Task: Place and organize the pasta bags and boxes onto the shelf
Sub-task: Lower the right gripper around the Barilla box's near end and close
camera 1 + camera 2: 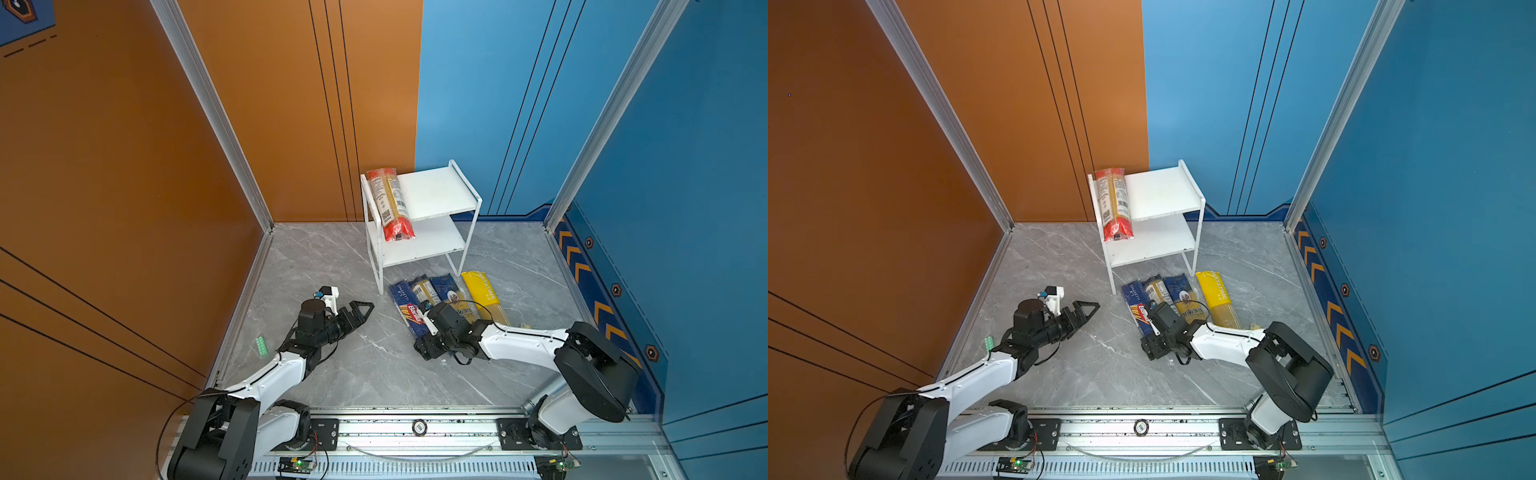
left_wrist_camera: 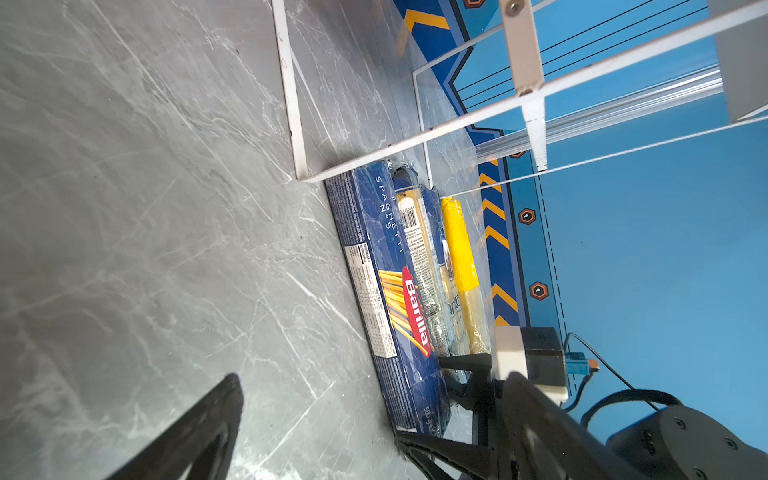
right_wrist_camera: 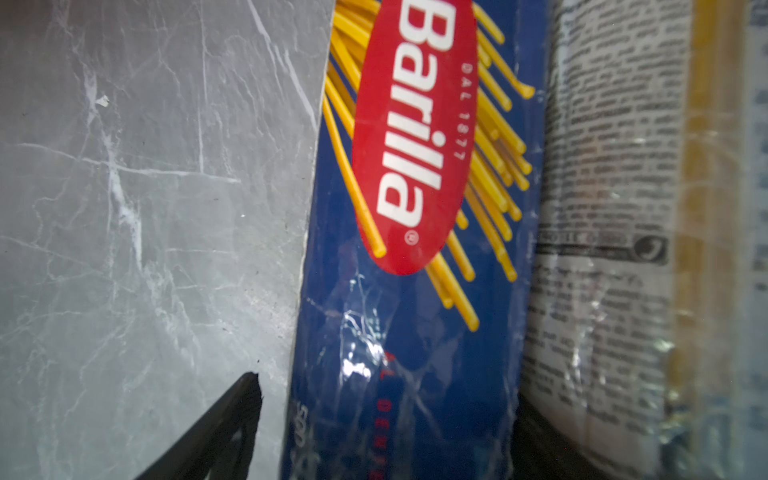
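The white two-tier shelf stands at the back. A red-ended clear pack lies along the left side of its top board. Several packs lie side by side on the floor in front of it: dark blue Barilla, clear with dark-blue label, blue-yellow with portrait, and bright yellow. My right gripper is open, pointing down, its jaws straddling the Barilla pack's near end with floor showing beside one finger. My left gripper hangs open and empty over bare floor, left of the packs.
The grey marble floor is walled in orange on the left and blue on the right, the back wall half orange, half blue. A small green block sits by the left wall. The metal arm rail runs along the front edge. The shelf's front left leg stands close to the Barilla pack.
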Motion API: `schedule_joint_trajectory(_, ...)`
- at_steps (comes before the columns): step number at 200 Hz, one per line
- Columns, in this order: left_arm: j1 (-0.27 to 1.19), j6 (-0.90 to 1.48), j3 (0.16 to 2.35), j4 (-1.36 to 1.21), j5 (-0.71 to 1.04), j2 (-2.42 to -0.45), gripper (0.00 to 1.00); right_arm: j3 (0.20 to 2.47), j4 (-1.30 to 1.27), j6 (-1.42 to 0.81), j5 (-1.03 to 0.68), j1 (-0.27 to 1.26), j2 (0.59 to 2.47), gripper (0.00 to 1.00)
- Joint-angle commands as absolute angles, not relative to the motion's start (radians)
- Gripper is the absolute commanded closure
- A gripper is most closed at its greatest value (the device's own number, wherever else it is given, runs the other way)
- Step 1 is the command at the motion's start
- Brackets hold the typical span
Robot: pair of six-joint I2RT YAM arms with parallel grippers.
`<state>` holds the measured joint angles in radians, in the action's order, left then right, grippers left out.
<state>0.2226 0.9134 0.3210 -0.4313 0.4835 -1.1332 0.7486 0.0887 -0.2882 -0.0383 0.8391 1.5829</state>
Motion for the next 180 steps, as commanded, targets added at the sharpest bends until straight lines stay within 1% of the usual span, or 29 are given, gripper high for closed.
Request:
schedule_joint_trajectory(1, 0.222, 0.917, 0.307, -0.444, 0.510, -1.125, 0.02, 0.723, 0.102, -0.304, -0.016, 0.858, 1.616, 0.19)
schedule_joint_trajectory(76, 0.222, 0.915, 0.301, -0.445, 0.513, -1.121, 0.02, 0.730, 0.115, -0.314, 0.046, 0.880, 1.631, 0.20)
schedule_joint_trajectory(180, 0.221, 0.910, 0.291, -0.445, 0.516, -1.118, 0.02, 0.720, 0.125, -0.338, 0.080, 0.895, 1.656, 0.22)
